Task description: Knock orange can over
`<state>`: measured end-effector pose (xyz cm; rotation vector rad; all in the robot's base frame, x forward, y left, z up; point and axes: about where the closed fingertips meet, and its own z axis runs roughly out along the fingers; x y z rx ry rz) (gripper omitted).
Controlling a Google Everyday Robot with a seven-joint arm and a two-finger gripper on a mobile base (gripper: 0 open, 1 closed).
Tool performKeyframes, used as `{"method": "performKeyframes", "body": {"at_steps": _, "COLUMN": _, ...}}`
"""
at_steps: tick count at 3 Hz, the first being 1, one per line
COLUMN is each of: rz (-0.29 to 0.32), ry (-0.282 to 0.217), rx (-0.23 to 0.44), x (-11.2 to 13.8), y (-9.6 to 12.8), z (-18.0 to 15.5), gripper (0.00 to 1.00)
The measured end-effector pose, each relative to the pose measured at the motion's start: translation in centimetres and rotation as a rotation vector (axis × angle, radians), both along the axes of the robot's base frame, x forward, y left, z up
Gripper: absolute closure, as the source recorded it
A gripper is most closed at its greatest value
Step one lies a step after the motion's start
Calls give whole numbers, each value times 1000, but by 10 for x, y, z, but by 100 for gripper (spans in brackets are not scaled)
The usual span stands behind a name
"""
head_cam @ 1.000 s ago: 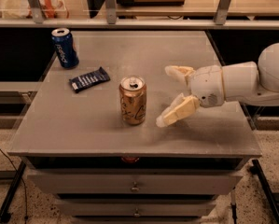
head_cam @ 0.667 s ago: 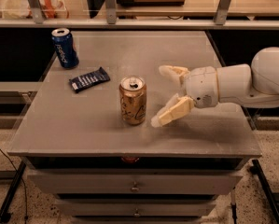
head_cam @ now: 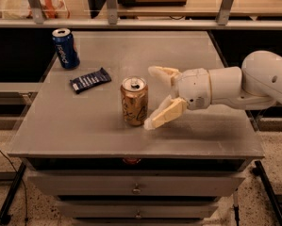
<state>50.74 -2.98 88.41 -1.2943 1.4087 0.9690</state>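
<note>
The orange can (head_cam: 134,101) stands upright near the middle of the grey table (head_cam: 84,131), silver top and pull tab facing up. My gripper (head_cam: 153,98) comes in from the right at can height, open, with pale yellow fingers. The near fingertip (head_cam: 150,123) is right beside the can's lower right side; the far finger (head_cam: 160,72) is behind and to the right of the can's top. The can sits just at the mouth of the open jaws.
A blue can (head_cam: 65,48) stands upright at the table's back left. A dark snack packet (head_cam: 90,79) lies flat between it and the orange can. A shelf rail with metal posts (head_cam: 111,6) runs along the back. Drawers (head_cam: 136,189) sit below the tabletop.
My gripper has moved left toward the orange can, from a gap beside it to right up against its side. The can still stands upright in the same spot.
</note>
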Motion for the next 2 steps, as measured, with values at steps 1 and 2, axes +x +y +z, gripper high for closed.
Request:
{"method": "performKeyframes", "body": {"at_steps": 1, "rz": 39, "ry": 13, "rx": 25, "x": -2, "y": 13, "z": -3, "gripper": 0}}
{"method": "performKeyframes", "body": {"at_steps": 2, "rz": 63, "ry": 24, "rx": 40, "x": -2, "y": 21, "z": -6, "gripper": 0}}
